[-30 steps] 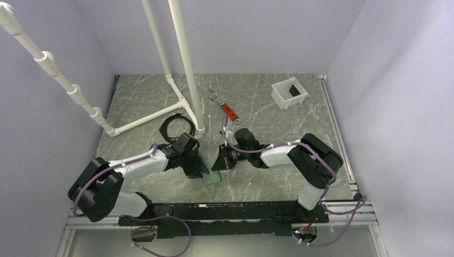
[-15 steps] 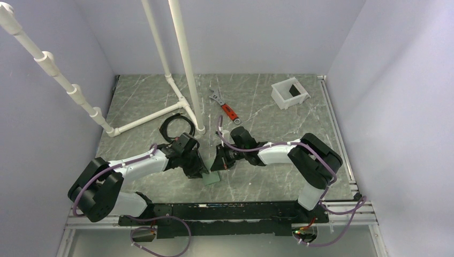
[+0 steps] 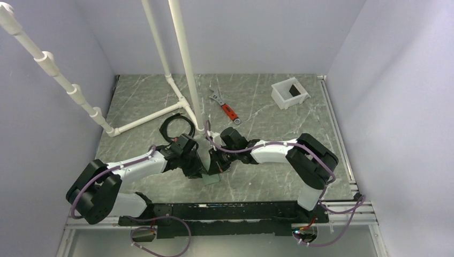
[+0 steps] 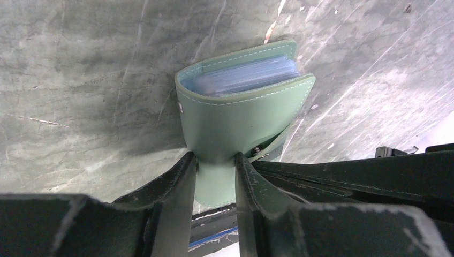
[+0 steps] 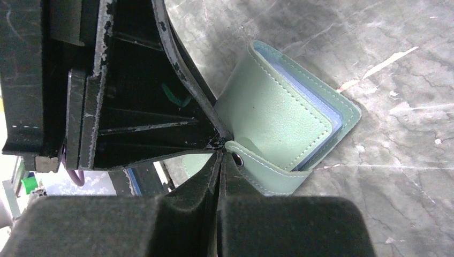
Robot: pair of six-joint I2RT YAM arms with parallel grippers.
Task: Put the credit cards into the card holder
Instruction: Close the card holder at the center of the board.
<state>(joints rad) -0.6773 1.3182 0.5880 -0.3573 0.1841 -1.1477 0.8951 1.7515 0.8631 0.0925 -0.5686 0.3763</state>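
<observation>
The grey-green card holder (image 4: 243, 115) lies on the marble table, folded, near the front centre in the top view (image 3: 212, 179). Clear, bluish plastic card (image 4: 241, 79) sleeves show inside its fold, and their edges show in the right wrist view (image 5: 333, 119). The tan-brown card is not in view. My left gripper (image 4: 214, 159) (image 3: 199, 170) is shut on the holder's mint-green flap. My right gripper (image 5: 220, 156) (image 3: 216, 165) is shut with nothing seen between its fingers. Its tips touch the holder (image 5: 273, 123) at the snap strap (image 5: 251, 166), right beside the left gripper's fingers.
A white square tub (image 3: 289, 92) stands at the back right. A red-handled wrench (image 3: 225, 108) lies behind the arms. A black cable coil (image 3: 176, 128) and a white pipe frame (image 3: 160, 115) with upright poles stand at the back left.
My right gripper has moved left up against the card holder and the left gripper. The left gripper has held its place on the flap.
</observation>
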